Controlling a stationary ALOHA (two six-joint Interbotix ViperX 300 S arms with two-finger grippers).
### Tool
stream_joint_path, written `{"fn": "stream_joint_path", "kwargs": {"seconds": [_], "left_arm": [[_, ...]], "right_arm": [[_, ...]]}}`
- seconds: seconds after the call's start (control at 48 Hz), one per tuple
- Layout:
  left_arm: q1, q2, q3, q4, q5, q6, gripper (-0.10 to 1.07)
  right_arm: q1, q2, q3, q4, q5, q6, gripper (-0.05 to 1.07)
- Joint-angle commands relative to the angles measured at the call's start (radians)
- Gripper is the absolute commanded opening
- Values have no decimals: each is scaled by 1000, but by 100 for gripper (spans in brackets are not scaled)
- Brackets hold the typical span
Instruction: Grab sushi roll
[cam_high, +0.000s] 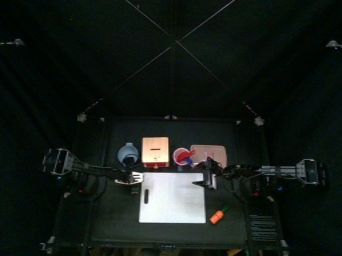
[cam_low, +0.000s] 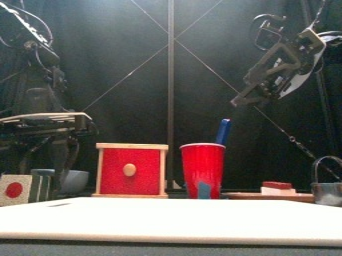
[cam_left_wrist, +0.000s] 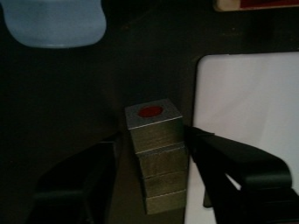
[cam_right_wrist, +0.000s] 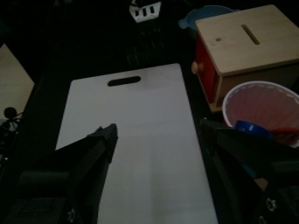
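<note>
The left gripper hung with jaws spread around a stack of grey blocks, the top one marked with a red dot. The right gripper was spread too, over one white cutting board. Beside it stood one red cup and one wooden box. The sushi roll was the stack between the left gripper's jaws. The top view alone showed one orange piece on the black table.
</note>
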Motion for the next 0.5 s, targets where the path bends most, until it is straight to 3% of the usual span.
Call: {"fn": "stream_joint_path", "kwargs": {"seconds": [0.0,0.229,0.479], "left_arm": [[-15,2,-18,-20,-5,-6,79],[-71,32,-29,-98,-8,-21,58],[-71,8,-98,-71,-3,-20,54]], "right_arm": [[2,-12,-8,0,-3,0,104],[-3,-12,-9,-3,-3,0,104],[-3,-12,-5,-9,-3,0,104]]}}
